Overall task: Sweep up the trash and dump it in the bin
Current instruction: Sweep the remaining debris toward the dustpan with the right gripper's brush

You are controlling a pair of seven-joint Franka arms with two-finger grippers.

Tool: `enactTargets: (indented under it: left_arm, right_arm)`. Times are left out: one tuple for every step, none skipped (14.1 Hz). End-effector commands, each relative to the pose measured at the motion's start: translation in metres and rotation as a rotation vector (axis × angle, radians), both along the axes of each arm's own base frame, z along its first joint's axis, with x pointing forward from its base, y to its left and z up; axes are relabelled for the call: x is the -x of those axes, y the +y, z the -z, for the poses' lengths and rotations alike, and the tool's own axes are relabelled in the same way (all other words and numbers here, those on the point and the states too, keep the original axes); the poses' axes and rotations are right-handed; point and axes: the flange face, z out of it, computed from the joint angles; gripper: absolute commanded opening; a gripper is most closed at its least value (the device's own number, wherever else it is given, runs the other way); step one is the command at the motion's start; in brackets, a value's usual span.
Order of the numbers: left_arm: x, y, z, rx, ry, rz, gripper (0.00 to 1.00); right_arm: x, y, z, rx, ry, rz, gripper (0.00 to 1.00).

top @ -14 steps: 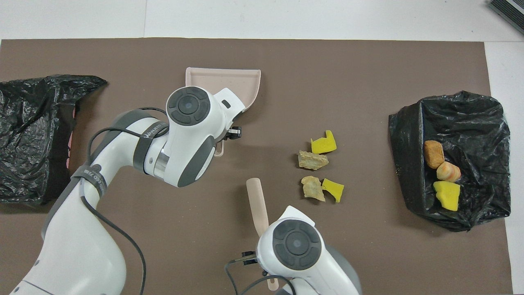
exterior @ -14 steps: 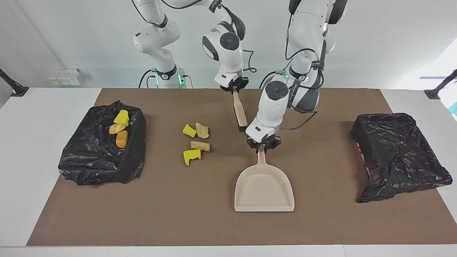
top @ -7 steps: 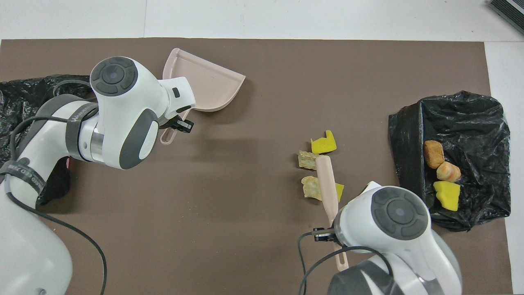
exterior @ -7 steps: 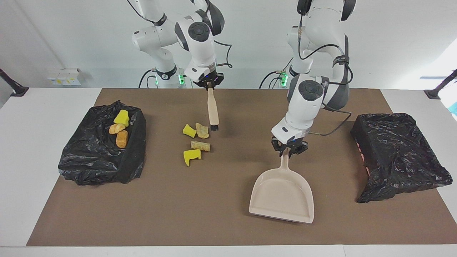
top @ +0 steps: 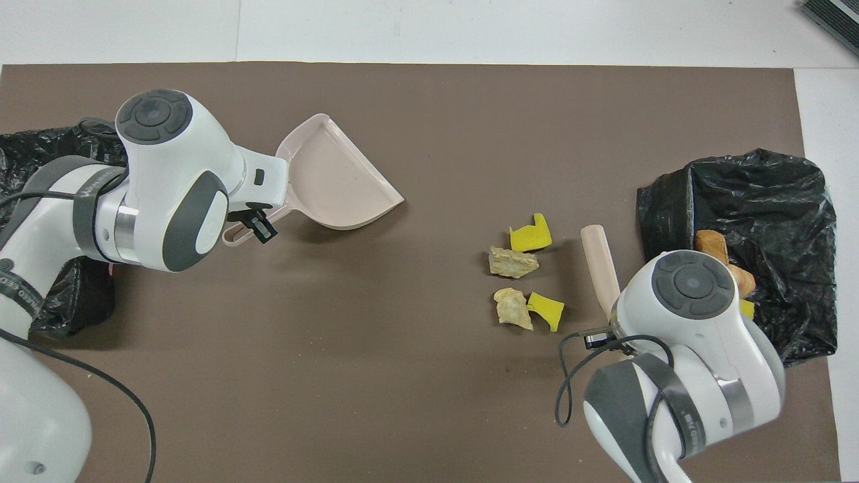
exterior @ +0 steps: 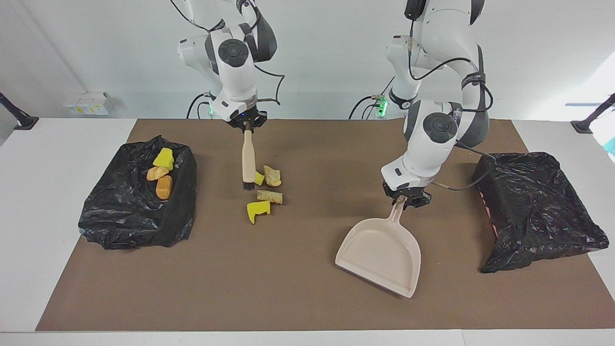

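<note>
Several loose trash scraps lie mid-mat: two yellow chunks (exterior: 258, 210) (top: 530, 235) and two tan lumps (exterior: 269, 196) (top: 512, 261). My right gripper (exterior: 246, 126) is shut on the top of the beige brush (exterior: 248, 161) (top: 599, 258). The brush hangs upright, its black bristles (exterior: 248, 185) beside the scraps on the side toward the bin (exterior: 134, 206) (top: 758, 194). My left gripper (exterior: 406, 201) (top: 251, 225) is shut on the handle of the beige dustpan (exterior: 379, 254) (top: 335, 181). The pan's mouth is turned slantwise, well apart from the scraps.
The black-lined bin at the right arm's end holds a yellow chunk (exterior: 164, 158) and two orange-brown lumps (exterior: 164, 186). Another black bag-covered box (exterior: 533, 211) (top: 40, 161) stands at the left arm's end, close to the left arm's elbow.
My right gripper carried the brush across the scraps to their bin side. My left gripper drew the dustpan toward the left arm's end and turned it slantwise.
</note>
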Motion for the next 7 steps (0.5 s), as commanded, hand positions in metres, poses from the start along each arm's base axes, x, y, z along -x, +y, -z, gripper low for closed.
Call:
enactTargets:
  left_arm:
    - [0.014,0.025,-0.005,0.023,0.053,0.278,0.0]
    - [0.017,0.026,-0.002,0.036,0.067,0.374,0.0]
    - [0.02,0.026,-0.003,0.045,0.07,0.438,0.0]
    - [0.023,0.026,0.0,0.05,0.077,0.488,0.0]
    - [0.028,0.019,0.002,0.055,0.077,0.548,0.0]
    - [0.032,0.014,0.004,0.058,0.066,0.587,0.0]
    - [0.038,0.003,0.005,0.056,0.047,0.612,0.0]
  right_arm:
    - [0.004,-0.002,0.025,0.006,-0.027,-0.006,0.0]
    - [0.005,0.003,0.035,0.004,-0.011,0.016,0.0]
    - [0.005,0.011,0.04,-0.001,-0.016,0.023,0.0]
    - [0.006,0.026,0.046,-0.025,-0.02,0.021,0.0]
    - [0.009,0.04,0.052,-0.057,-0.014,0.045,0.0]
    - [0.012,0.055,0.057,-0.083,-0.008,0.057,0.0]
    - [0.015,0.072,0.06,-0.11,-0.019,0.067,0.0]
